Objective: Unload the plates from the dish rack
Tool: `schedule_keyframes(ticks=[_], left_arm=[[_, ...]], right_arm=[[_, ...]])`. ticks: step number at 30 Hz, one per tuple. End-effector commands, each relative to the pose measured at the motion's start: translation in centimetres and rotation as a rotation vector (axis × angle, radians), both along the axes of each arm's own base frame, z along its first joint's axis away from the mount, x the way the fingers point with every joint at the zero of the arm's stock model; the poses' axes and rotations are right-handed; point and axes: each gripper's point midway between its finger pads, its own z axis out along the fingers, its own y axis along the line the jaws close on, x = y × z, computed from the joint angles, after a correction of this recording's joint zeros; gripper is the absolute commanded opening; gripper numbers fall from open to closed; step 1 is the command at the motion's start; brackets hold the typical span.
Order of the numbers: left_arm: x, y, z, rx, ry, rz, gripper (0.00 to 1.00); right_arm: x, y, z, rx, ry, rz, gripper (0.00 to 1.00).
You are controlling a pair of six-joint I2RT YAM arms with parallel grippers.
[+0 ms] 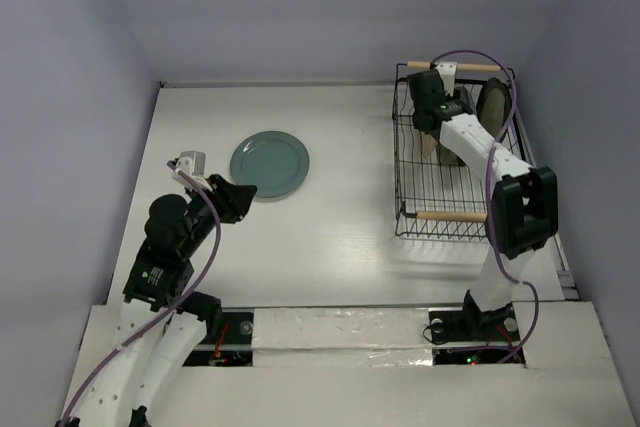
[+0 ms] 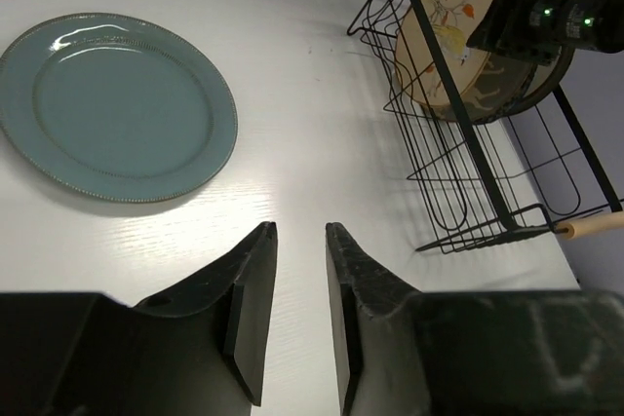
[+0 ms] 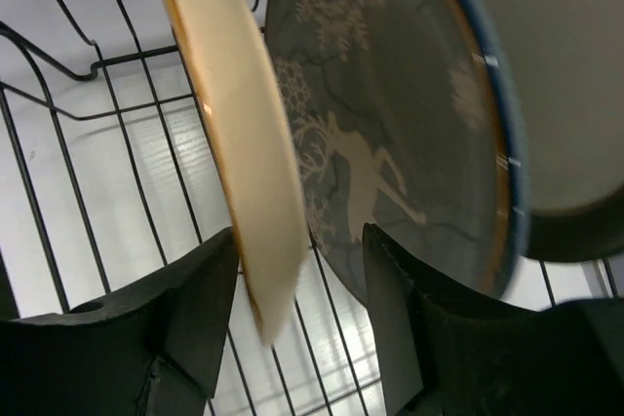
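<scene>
A plain teal plate (image 1: 270, 165) lies flat on the table, left of centre; it also shows in the left wrist view (image 2: 117, 109). My left gripper (image 1: 240, 197) (image 2: 300, 229) is open and empty, low over the table just in front of it. The black wire dish rack (image 1: 410, 162) (image 2: 487, 192) (image 3: 97, 70) stands at the right. In it a tan floral plate (image 2: 448, 36) (image 3: 239, 143), a grey-brown reindeer-patterned plate (image 3: 390, 124) and a dark-rimmed plate (image 3: 556, 75) stand on edge. My right gripper (image 1: 443, 132) (image 3: 302, 236) is open inside the rack, and the tan plate's rim sits between its fingers, close to the left finger.
The rack's wooden rod handles lie at its far end (image 1: 470, 67) and near end (image 1: 450, 215). The right arm (image 2: 556, 12) reaches over the rack from the near side. Grey walls enclose the table on the left, back and right.
</scene>
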Motion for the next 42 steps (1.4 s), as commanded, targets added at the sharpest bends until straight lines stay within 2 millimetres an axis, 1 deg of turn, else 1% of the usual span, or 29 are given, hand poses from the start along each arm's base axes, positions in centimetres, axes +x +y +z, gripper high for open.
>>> schedule_keyframes(ticks=[1, 2, 3, 4, 7, 8, 11, 12, 14, 18, 19, 22, 23, 25, 26, 27, 29, 30, 32, 33, 34, 35, 36, 37, 38, 39, 40, 41, 42], left_arm=[[0.3, -0.2, 1.2, -0.001, -0.054, -0.015, 0.24], [0.3, -0.2, 1.1, -0.001, -0.054, -0.015, 0.25], [0.3, -0.1, 1.2, -0.001, -0.059, -0.013, 0.27], [0.2, -0.2, 1.2, -0.003, -0.059, -0.016, 0.28], [0.2, 0.1, 1.4, -0.009, -0.069, -0.005, 0.3], [0.2, 0.1, 1.5, -0.01, -0.069, -0.005, 0.31], [0.0, 0.2, 1.7, -0.014, -0.082, -0.005, 0.33], [-0.1, 0.2, 1.8, -0.015, -0.085, -0.006, 0.34], [0.0, 0.4, 1.8, -0.015, -0.085, 0.003, 0.34], [0.0, 0.3, 1.7, -0.016, -0.084, 0.002, 0.36], [-0.1, 0.3, 1.8, -0.017, -0.085, 0.0, 0.36], [0.0, 0.3, 1.7, -0.018, -0.083, 0.001, 0.38], [0.0, 0.3, 1.7, -0.016, -0.083, 0.0, 0.38], [0.0, 0.3, 1.7, -0.016, -0.084, 0.002, 0.39], [0.0, 0.4, 1.7, -0.017, -0.083, 0.004, 0.39], [0.0, 0.4, 1.8, -0.018, -0.086, 0.005, 0.39], [0.0, 0.5, 1.9, -0.019, -0.089, 0.01, 0.4], [-0.1, 0.5, 2.0, -0.021, -0.091, 0.012, 0.4], [-0.1, 0.6, 1.9, -0.02, -0.093, 0.014, 0.4], [-0.1, 0.6, 1.9, -0.021, -0.091, 0.015, 0.41], [-0.1, 0.5, 1.9, -0.021, -0.091, 0.012, 0.41], [-0.1, 0.5, 1.9, -0.02, -0.092, 0.011, 0.41], [0.1, 0.7, 1.9, -0.02, -0.088, 0.021, 0.41], [0.1, 0.6, 1.8, -0.02, -0.087, 0.018, 0.41], [0.1, 0.6, 1.7, -0.019, -0.086, 0.016, 0.42], [0.3, 0.8, 1.7, -0.018, -0.084, 0.024, 0.42], [0.3, 0.8, 1.7, -0.017, -0.083, 0.025, 0.42], [0.3, 0.8, 1.7, -0.018, -0.085, 0.027, 0.42], [0.3, 0.9, 1.7, -0.018, -0.083, 0.03, 0.43]], right_arm=[[1.9, -0.3, 3.7, -0.048, -0.084, -0.009, 0.57], [2.5, -0.2, 3.4, -0.058, -0.083, -0.013, 0.55], [2.7, -0.3, 3.4, -0.07, -0.082, -0.011, 0.47], [2.9, -0.2, 3.2, -0.073, -0.076, -0.009, 0.44], [3.0, -0.7, 3.5, -0.107, -0.069, -0.027, 0.22], [2.9, -0.8, 3.5, -0.112, -0.066, -0.032, 0.18], [2.5, -1.2, 4.8, -0.123, -0.082, -0.04, 0.1], [2.4, -1.2, 5.9, -0.123, -0.1, -0.037, 0.06], [2.1, -1.5, 7.0, -0.133, -0.112, -0.039, 0.01], [1.3, -2.3, 9.6, -0.166, -0.141, -0.056, 0.0], [0.9, -2.6, 10.7, -0.165, -0.164, -0.065, 0.0], [0.1, -3.1, 12.8, -0.163, -0.211, -0.091, 0.0], [-0.5, -3.0, 14.4, -0.148, -0.253, -0.096, 0.0], [-1.2, -2.8, 16.1, -0.131, -0.298, -0.094, 0.0], [-2.2, -2.8, 17.7, -0.119, -0.339, -0.104, 0.0], [-2.7, -3.1, 18.5, -0.111, -0.36, -0.117, 0.0], [-3.9, -2.6, 20.2, -0.086, -0.41, -0.111, 0.0], [-5.1, -2.0, 21.7, -0.059, -0.463, -0.094, 0.0], [-6.2, -1.0, 23.2, -0.008, -0.52, -0.064, 0.0], [-6.6, 0.4, 24.0, 0.062, -0.57, -0.035, 0.0], [-7.7, 1.1, 24.7, 0.112, -0.609, -0.003, 0.0], [-7.8, 3.1, 25.0, 0.186, -0.636, 0.084, 0.0], [-7.8, 5.2, 26.2, 0.298, -0.714, 0.153, 0.0], [-8.1, 6.9, 25.3, 0.365, -0.716, 0.227, 0.0], [-8.2, 10.4, 25.2, 0.476, -0.713, 0.375, 0.0], [-8.1, 12.4, 26.2, 0.604, -0.764, 0.433, 0.0], [-8.0, 13.9, 25.8, 0.666, -0.758, 0.487, 0.0], [-7.6, 16.9, 23.9, 0.734, -0.699, 0.572, 0.0], [-7.2, 18.3, 24.3, 0.832, -0.718, 0.593, 0.0]])
